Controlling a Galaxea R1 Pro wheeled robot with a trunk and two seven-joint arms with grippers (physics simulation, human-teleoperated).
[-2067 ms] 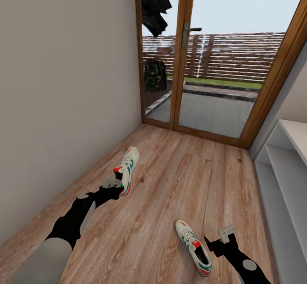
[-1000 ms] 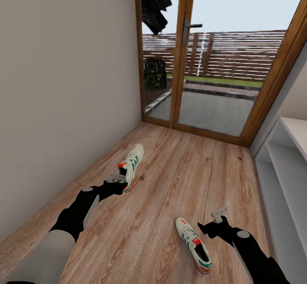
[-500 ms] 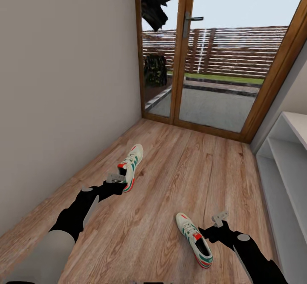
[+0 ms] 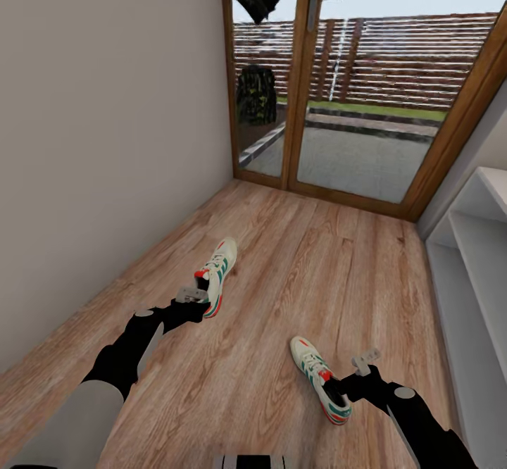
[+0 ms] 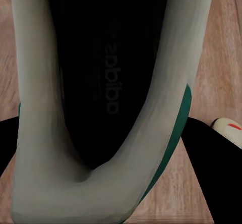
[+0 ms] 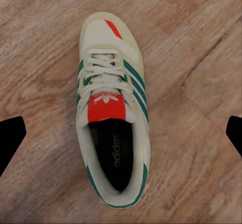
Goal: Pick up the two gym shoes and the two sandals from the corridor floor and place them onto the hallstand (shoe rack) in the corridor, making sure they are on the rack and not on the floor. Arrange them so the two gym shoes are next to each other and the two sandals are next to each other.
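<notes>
Pickup stage. Left gripper (image 4: 199,298) clamped at the heel of the far gym shoe (image 4: 217,275), held up off the corridor floor (image 4: 282,279); right gripper (image 4: 352,377) spread wide above the near gym shoe (image 6: 112,133). Next: descend, close, carry to the hallstand (image 4: 472,272).

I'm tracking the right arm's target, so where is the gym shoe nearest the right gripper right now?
In the head view that gym shoe lies on the corridor floor at lower right, just left of the right gripper, toe toward the glass door.
</notes>
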